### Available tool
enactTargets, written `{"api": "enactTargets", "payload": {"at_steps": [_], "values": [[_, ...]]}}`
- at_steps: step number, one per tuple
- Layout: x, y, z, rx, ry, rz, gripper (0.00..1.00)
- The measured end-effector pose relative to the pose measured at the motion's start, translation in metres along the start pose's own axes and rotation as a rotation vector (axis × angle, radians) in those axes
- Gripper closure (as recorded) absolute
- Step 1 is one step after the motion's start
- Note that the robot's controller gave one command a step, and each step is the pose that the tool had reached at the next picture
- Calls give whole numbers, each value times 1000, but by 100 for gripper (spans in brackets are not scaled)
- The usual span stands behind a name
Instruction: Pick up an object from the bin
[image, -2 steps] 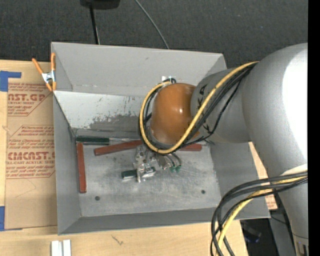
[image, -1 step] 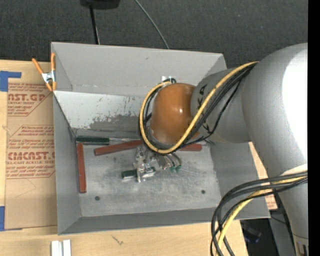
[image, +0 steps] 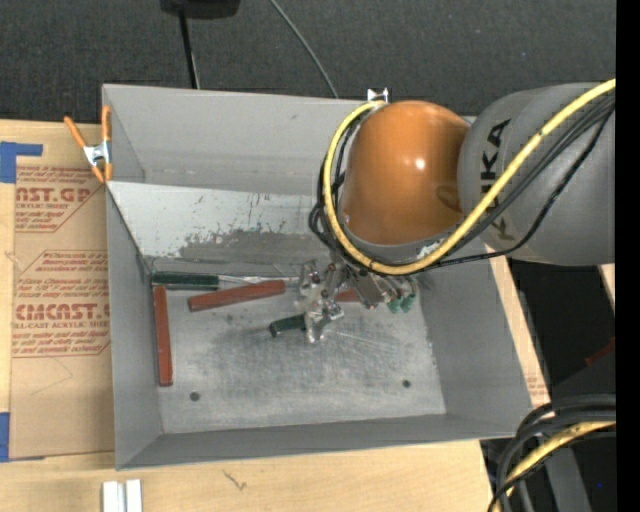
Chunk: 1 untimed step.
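Note:
My gripper (image: 316, 312) is low over the middle of the bin floor, under the arm's orange cover. A small dark green piece (image: 286, 326) lies on the floor and touches the gripper's tip on its left side. Whether it is gripped is not visible. A reddish-brown flat stick (image: 237, 295) lies slanted just left of the gripper, its right end close to it.
A second reddish-brown stick (image: 162, 336) lies lengthwise along the bin's left wall. A dark green stick (image: 186, 281) rests at the foot of the back wall, left of centre. The arm and its cover hide the bin's back right part.

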<state>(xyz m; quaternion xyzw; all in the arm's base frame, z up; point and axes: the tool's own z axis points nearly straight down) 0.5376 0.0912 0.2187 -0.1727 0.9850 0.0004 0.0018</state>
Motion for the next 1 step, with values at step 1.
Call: {"api": "enactTargets", "payload": {"at_steps": [1], "values": [[0,0,0,0,1,0,100]]}}
